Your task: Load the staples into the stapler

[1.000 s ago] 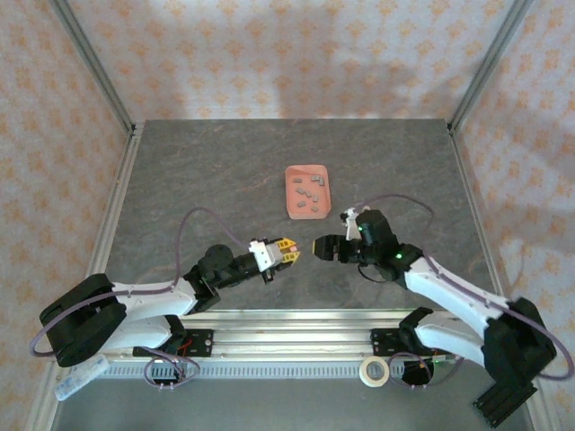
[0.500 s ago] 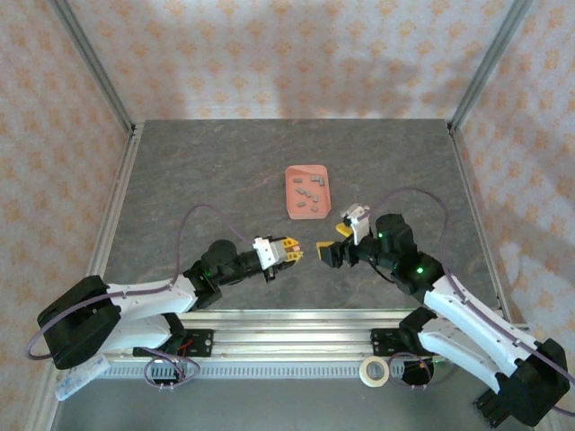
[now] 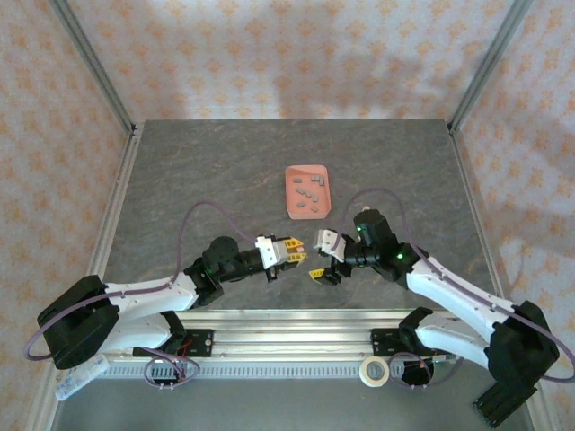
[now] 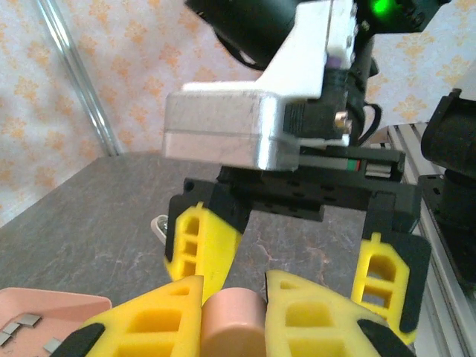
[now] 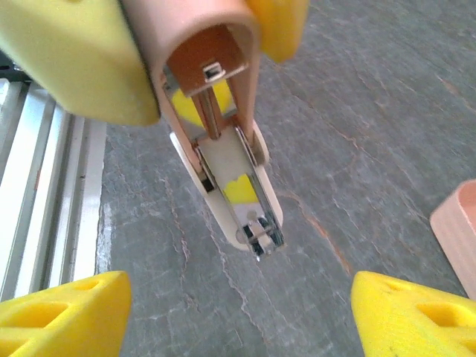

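We see the left hand well above the near middle of the dark grey, stone-patterned desk. Its yellow fingers are clamped narrow on the small pale pink-and-white stapler. The grip is on the rounded pink end of the upper arm, and in the left wrist view that end sits squeezed between the two yellow pads. From the right wrist view we look along the stapler. It hangs open, with the pink upper shell above and the white-edged lower arm dropping away from it. A bare metal channel runs down that lower arm to a small metal fitting at the tip. Whether any strip lies in that channel we cannot tell. The stapler is held in the air, clear of the desk.

The right hand faces the left one, just beside it, with its tips pointed at the stapler. Its yellow fingers stand wide apart with nothing between them. In its own wrist view the two tips sit at the lower corners, and the stapler's free end is above the gap, touching neither.

The staples, several short grey metallic strips, lie scattered in the salmon-pink shallow rectangular tray. The tray rests on the desk beyond both hands, apart from them. A roll of pale tape sits on the metal rail at the near edge, by the right arm's base.
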